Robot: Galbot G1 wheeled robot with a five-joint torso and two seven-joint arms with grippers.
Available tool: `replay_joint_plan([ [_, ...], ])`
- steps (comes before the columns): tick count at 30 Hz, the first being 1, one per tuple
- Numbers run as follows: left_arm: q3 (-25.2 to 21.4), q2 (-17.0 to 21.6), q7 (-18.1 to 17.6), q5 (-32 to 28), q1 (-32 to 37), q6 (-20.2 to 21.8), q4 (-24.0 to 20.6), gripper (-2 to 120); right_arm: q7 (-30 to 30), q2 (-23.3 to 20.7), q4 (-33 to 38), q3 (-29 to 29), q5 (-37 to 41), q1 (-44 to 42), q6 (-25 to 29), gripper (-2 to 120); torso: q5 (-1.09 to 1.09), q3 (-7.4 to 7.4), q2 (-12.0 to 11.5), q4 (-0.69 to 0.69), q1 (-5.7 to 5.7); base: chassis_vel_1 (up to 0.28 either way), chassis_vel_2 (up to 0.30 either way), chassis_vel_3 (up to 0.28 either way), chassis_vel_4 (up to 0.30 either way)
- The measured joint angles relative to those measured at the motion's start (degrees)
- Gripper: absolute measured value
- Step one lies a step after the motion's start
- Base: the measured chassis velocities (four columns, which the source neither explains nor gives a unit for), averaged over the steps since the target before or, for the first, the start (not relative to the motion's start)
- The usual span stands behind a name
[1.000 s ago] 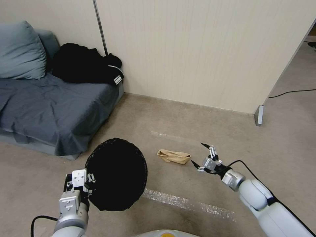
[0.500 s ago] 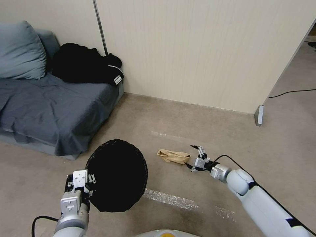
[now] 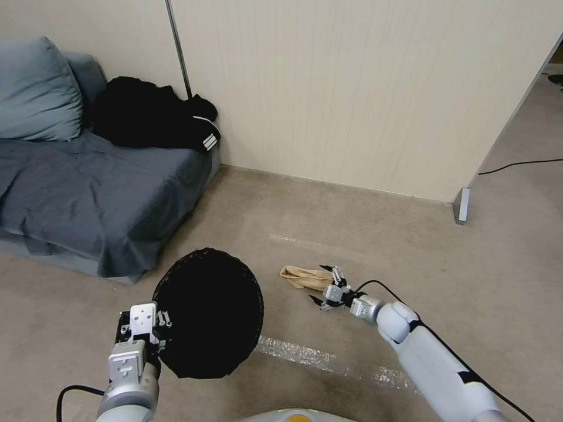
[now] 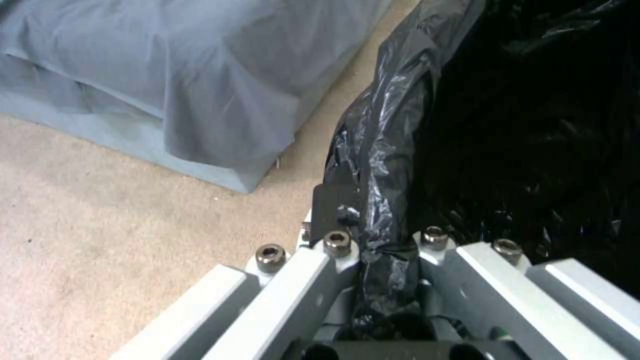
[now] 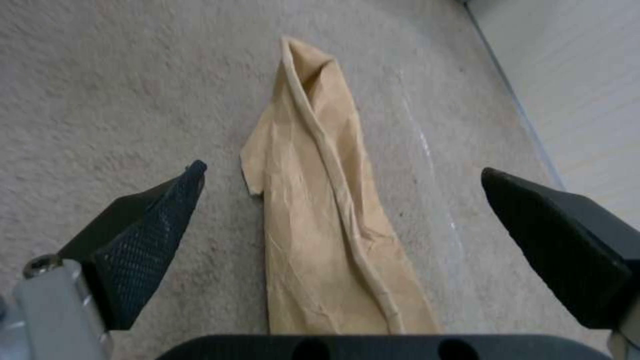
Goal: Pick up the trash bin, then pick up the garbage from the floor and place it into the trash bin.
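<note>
Left gripper [image 3: 153, 335], lower left of the head view, is pinched on the bag-lined rim of the bin [image 3: 208, 310] (mouth tilted toward the camera). Right gripper [image 3: 326, 286], lower centre, has its fingers [image 5: 143, 235] spread wide, straddling the near end of the tan paper bag [image 3: 305, 277] lying flat on the floor [image 3: 352, 234].

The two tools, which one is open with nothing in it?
The right tool, spread open around the near end of the tan paper bag on the floor. The left tool is clamped on the trash bin's rim.
</note>
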Motion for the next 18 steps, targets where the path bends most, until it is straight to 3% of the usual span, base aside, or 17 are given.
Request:
replay_joint_plan([
  [10,0.12,-0.21,-0.08,0.32,0.16,-0.18,0.02,1,0.09,2.87,-9.39,3.07,-2.28,3.28,1.64,98,0.00,0.00,0.00,-0.01,0.00,0.000,0.000,0.000,0.000],
  [18,0.61,-0.37,-0.13,0.73,0.23,-0.30,0.40,1,-0.76,4.31,-15.86,6.32,-2.01,5.35,2.93,71,0.00,0.00,0.00,-0.01,0.00,0.000,0.000,0.000,0.000],
])
